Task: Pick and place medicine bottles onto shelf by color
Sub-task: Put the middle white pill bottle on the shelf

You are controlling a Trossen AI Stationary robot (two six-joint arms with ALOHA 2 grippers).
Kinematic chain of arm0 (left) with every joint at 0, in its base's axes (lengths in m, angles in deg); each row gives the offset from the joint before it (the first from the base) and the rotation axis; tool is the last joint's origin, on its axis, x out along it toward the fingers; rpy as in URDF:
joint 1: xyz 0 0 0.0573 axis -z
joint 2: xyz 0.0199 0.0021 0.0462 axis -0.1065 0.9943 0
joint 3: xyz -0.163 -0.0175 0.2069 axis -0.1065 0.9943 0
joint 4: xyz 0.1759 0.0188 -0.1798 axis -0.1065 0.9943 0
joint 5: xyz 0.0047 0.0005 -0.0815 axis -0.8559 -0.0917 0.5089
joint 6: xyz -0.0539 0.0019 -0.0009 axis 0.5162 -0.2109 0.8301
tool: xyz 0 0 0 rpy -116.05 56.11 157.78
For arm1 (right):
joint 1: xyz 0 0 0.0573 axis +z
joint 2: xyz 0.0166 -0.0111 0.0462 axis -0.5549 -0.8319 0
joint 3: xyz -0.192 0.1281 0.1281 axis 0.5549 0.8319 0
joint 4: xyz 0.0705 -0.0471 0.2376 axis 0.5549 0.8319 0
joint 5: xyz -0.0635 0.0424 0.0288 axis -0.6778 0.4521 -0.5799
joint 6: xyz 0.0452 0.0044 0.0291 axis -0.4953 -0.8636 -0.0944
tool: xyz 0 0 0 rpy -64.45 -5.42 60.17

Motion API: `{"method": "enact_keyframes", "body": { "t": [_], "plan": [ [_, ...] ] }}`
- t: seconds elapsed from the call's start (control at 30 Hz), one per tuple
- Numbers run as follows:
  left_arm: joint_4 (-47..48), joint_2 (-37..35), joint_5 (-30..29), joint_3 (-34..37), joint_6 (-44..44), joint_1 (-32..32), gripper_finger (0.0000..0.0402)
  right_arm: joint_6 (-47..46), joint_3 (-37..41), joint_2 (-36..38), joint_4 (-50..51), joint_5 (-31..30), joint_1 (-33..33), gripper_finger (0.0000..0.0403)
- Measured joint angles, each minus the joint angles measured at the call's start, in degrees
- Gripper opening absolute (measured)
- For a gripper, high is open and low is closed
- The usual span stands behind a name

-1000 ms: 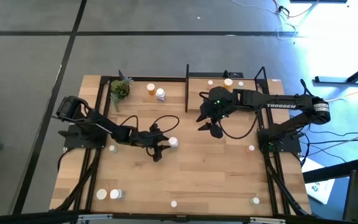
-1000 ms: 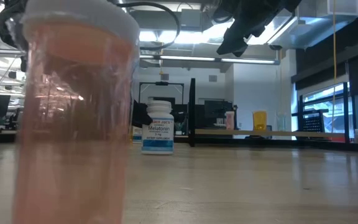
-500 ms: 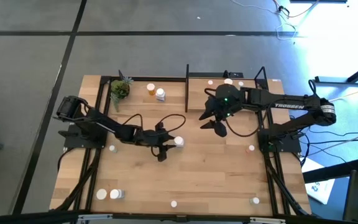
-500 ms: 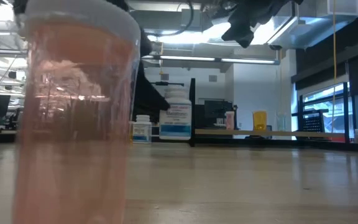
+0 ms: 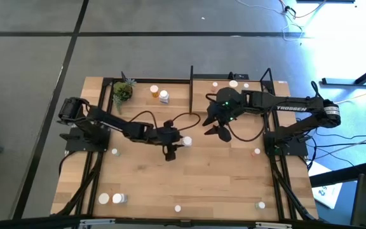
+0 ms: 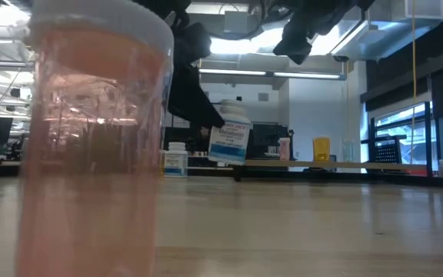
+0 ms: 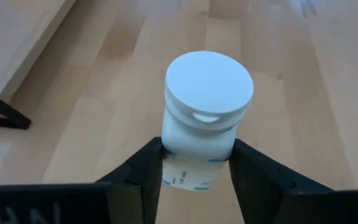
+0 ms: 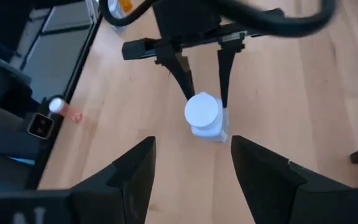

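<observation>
The left tool [image 5: 178, 144] is clamped on a small white cylindrical pill bottle with a white cap [image 5: 186, 141], its two dark fingers [image 7: 143, 171] pressing the bottle's labelled sides. In the low view the bottle [image 6: 230, 141] hangs tilted, clear of the light wooden desk [image 5: 221, 178], roughly over the desk's middle.

The right tool [image 5: 216, 130] hovers just beside it, nearer the back of the desk, with its fingers [image 8: 129, 174] spread apart and nothing between them; its wrist view looks down on the held bottle [image 8: 205, 117].

The desk is pale planked wood standing on a grey floor with dark seams. Along its back edge runs the light wooden shelf framed by thin black posts [image 5: 191, 86]. On the desk's back-left part sit a small green potted plant [image 5: 122, 91], an orange bottle [image 5: 154, 91] and a white bottle [image 5: 164, 97]. Further white-capped bottles [image 5: 110, 199] stand near the desk's front-left corner.

Close to the low camera a pinkish translucent bottle with a white cap [image 6: 91, 146] fills the left of the view. Behind it the room shows ceiling strip lights, dark window frames and benches.
</observation>
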Motion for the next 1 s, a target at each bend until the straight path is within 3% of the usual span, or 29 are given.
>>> {"method": "enact_keyframes", "body": {
  "t": [0.37,0.9,1.0],
  "plan": [
    [0.27,0.00,0.01,-3.17,0.09,-1.00,0.0151,10.84,0.04,-1.09,0.23,-5.26,1.92,0.0212],
    [3.31,0.00,-0.22,-6.30,0.09,-0.81,0.0151,15.03,0.09,-8.68,-4.44,-4.24,2.51,0.0212],
    [3.30,0.00,-0.20,-6.30,0.09,-0.81,0.0151,15.09,0.09,-9.29,-4.35,-1.87,2.51,0.0212]
  ]
}}
